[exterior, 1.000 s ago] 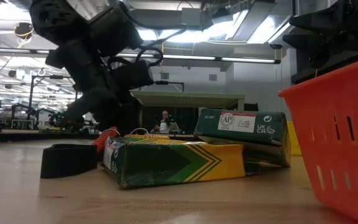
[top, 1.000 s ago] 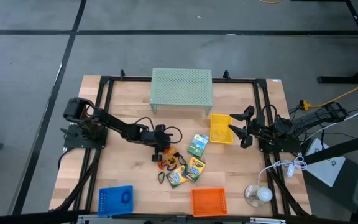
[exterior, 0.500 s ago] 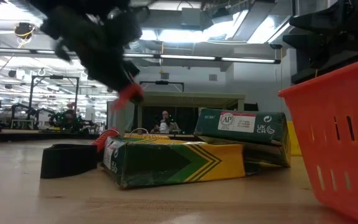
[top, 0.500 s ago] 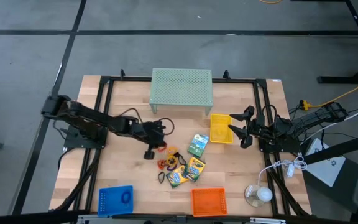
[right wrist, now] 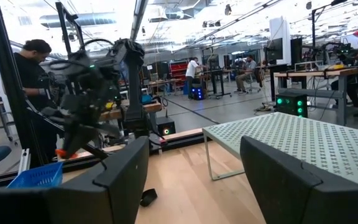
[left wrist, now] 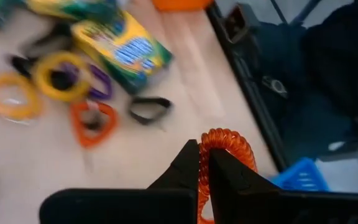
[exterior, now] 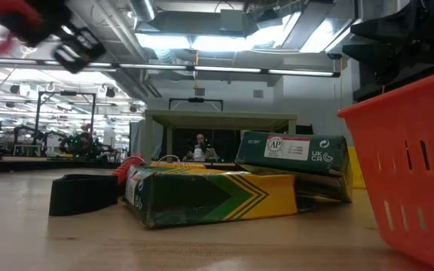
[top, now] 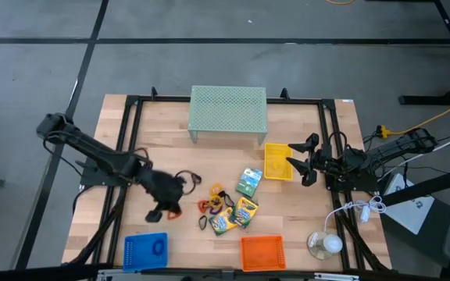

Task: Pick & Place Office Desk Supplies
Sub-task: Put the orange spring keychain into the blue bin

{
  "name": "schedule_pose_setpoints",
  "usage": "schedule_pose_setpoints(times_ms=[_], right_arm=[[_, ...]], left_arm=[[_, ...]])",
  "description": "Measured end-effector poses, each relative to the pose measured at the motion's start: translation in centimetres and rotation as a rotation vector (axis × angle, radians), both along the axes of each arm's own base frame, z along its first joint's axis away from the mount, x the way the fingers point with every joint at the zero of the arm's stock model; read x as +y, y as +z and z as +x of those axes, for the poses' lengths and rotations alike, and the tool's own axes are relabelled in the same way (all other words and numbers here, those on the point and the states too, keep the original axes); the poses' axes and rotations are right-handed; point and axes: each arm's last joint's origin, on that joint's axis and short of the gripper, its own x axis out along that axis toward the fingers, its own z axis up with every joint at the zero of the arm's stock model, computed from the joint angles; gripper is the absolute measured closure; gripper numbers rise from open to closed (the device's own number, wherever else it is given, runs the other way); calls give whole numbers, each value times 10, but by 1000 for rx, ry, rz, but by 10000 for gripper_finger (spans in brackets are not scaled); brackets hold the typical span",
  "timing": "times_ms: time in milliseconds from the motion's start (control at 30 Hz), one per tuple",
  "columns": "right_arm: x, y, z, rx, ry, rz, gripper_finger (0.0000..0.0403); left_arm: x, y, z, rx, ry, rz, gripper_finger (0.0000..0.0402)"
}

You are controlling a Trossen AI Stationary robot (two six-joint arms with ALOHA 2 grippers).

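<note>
left gripper swung toward blue basket, clamping orange coil

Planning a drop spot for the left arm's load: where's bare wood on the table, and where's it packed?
Bare wood: between the blue basket and the orange basket, and the strip left of the mesh riser. Packed: the pile of rings and crayon boxes mid-table. The left gripper, shut on an orange coil, is above wood beside the blue basket.
</note>
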Motion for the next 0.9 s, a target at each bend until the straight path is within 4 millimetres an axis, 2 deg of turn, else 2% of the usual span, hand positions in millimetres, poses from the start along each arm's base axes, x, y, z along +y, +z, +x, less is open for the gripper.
schedule_pose_setpoints(times_ms=[200, 533, 733, 900], right_arm=[[0, -1, 0, 3, 5, 22, 147], [0, -1, 0, -4, 11, 55, 147], [0, -1, 0, -7, -6, 77, 147], [-1, -1, 0, -13, -14, 105, 147]], left_arm=[[-38, -8, -17, 115, 51, -43, 391], [-94, -25, -57, 216, 140, -50, 390], [-116, -45, -73, 302, 177, -24, 389], [-121, -56, -75, 346, 231, -3, 370]])
